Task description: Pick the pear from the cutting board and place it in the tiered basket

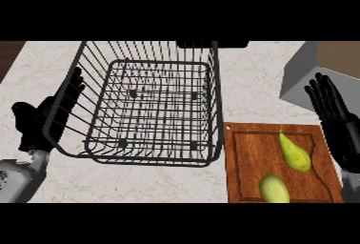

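The right robot hand point(336, 125) hovers spread, fingers straight, holding nothing, over the right edge of the cutting board point(246, 162); the pear point(295, 152) lies on that board just to its left, stem end pointing away; a second green fruit point(274, 188) sits nearer, cut off below. The sound approach, I judge, is to come down over the pear's broad body and curl around it, then carry it left into the tiered basket point(151, 102); the left robot hand point(45, 116), open, is partly hidden behind the basket's wires.

Tiered basket point(151, 112) left of cutting board point(277, 164), pear point(295, 152) on board.
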`<state>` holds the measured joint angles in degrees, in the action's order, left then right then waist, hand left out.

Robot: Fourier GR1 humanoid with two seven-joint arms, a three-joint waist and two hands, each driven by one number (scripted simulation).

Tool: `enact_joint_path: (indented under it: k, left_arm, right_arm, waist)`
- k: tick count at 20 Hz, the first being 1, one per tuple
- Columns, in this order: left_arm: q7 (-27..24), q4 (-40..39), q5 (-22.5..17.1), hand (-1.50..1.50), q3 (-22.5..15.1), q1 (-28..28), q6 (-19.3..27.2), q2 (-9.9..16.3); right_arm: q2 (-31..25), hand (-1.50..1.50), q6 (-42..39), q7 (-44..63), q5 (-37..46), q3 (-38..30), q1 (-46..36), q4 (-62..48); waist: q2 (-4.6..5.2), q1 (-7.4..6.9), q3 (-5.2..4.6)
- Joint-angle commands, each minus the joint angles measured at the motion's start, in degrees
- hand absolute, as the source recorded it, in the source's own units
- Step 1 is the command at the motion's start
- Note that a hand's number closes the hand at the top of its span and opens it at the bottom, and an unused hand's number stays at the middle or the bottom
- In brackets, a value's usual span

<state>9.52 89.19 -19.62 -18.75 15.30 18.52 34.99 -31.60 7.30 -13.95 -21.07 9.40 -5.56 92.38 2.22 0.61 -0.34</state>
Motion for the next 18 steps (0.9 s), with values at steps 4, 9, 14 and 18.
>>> enact_joint_path:
  k: [4, 9, 14, 18]
  left_arm:
    - [-5.4, -7.2, 2.0, 0.00, -1.6, -9.3, 4.3, -7.3]
    - [-6.6, -7.3, 1.5, 0.00, -2.6, -14.4, 7.0, -10.7]
    - [-10.4, -9.3, 2.4, 0.00, -2.6, -17.8, 6.7, -12.9]
    - [-11.6, -10.5, 3.5, 0.00, -2.5, -17.3, 6.9, -15.4]
  right_arm:
    - [-4.2, 1.50, -12.1, -11.6, -8.7, -12.4, -3.1, -5.8]
    - [0.1, -1.50, -0.3, -4.5, -15.9, -23.2, 1.0, -19.1]
    - [-1.2, -1.50, -18.6, -12.9, -23.9, -29.2, 1.6, -24.8]
    - [-8.1, -1.50, -26.9, -10.4, -20.0, -28.2, 4.5, -26.7]
  waist:
    - [-1.82, -0.85, 0.38]
    - [-1.47, -1.01, 0.52]
    - [-2.20, -0.53, 0.41]
    - [-2.22, -0.42, 0.34]
